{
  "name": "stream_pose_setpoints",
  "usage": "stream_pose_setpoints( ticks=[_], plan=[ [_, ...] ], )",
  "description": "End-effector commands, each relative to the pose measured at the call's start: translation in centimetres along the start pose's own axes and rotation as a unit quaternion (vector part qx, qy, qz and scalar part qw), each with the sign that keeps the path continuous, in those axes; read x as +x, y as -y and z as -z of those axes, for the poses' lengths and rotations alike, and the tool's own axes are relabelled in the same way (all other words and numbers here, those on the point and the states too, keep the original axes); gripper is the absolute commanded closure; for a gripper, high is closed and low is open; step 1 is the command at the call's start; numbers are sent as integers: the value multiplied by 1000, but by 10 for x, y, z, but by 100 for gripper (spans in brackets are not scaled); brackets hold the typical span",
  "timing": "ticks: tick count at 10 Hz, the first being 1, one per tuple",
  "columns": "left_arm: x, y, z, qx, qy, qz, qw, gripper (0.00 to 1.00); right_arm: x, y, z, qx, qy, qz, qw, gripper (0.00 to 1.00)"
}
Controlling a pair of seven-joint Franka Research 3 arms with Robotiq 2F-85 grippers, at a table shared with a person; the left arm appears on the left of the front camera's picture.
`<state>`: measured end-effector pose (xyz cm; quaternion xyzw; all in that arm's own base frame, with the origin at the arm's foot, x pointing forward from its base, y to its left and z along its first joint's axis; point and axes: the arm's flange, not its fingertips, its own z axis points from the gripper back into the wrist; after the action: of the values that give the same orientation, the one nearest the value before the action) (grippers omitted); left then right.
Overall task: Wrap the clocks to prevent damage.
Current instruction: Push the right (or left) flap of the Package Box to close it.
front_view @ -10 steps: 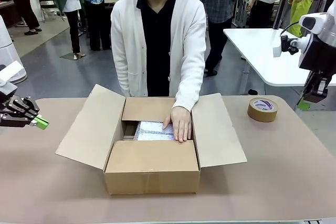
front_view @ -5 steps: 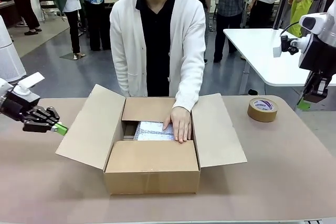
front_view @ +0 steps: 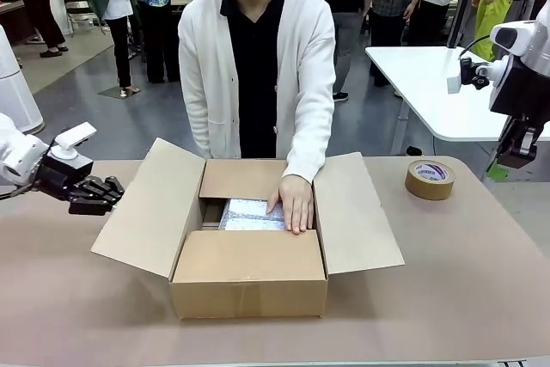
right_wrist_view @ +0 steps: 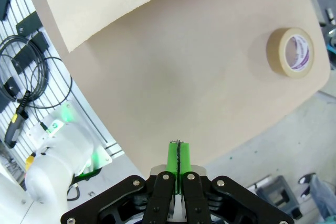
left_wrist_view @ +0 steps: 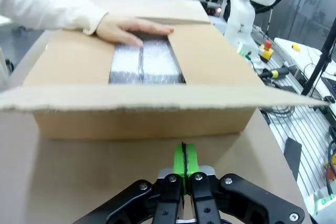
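Two grippers, both empty, pads pressed together with no gap.

Left gripper (front_view: 113, 196) (left_wrist_view: 185, 159): low over the table (front_view: 447, 281), fingers aimed at the box (front_view: 249, 274) (left_wrist_view: 142, 120). Box is straight ahead of it and near, its two long side flaps open, the other two folded in. The closest flap (front_view: 142, 208) (left_wrist_view: 157, 98) leans out toward the fingertips. From the front the tips look just beside its edge, possibly touching (cannot tell; the wrist view suggests a small gap).

Bundle (front_view: 251, 213) (left_wrist_view: 144, 62): silvery-wrapped, lying inside the box, beyond that flap from the left gripper. What is under the wrap cannot be made out. A person's hand (front_view: 297, 204) (left_wrist_view: 131, 28) rests flat on the bundle's side farthest from the left gripper, palm down.

Right gripper (front_view: 496, 172) (right_wrist_view: 179, 159): held up off the table's edge, well apart from the box. Tape (front_view: 430, 180) (right_wrist_view: 290, 52) lies flat on the table between this gripper and the box, nearer the gripper, untouched.
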<state>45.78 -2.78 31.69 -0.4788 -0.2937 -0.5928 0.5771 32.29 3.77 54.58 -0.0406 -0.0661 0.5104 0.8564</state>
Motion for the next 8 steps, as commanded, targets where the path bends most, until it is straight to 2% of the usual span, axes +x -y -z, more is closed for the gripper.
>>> stream_pose_setpoints(
  ticks=[1, 4, 8],
  plan=[
    [12, -1, 13, 6, 52, 21, 998, 99, 1, 0, 1, 0, 5, -2, 1000, 99],
    [43, -7, 35, 10, 78, 52, 996, 99, 1, 0, 1, 0, 5, -2, 1000, 99],
    [46, -28, 101, -13, 39, 42, 998, 99, 1, 0, 1, 0, 5, -2, 1000, 99]
  ],
)
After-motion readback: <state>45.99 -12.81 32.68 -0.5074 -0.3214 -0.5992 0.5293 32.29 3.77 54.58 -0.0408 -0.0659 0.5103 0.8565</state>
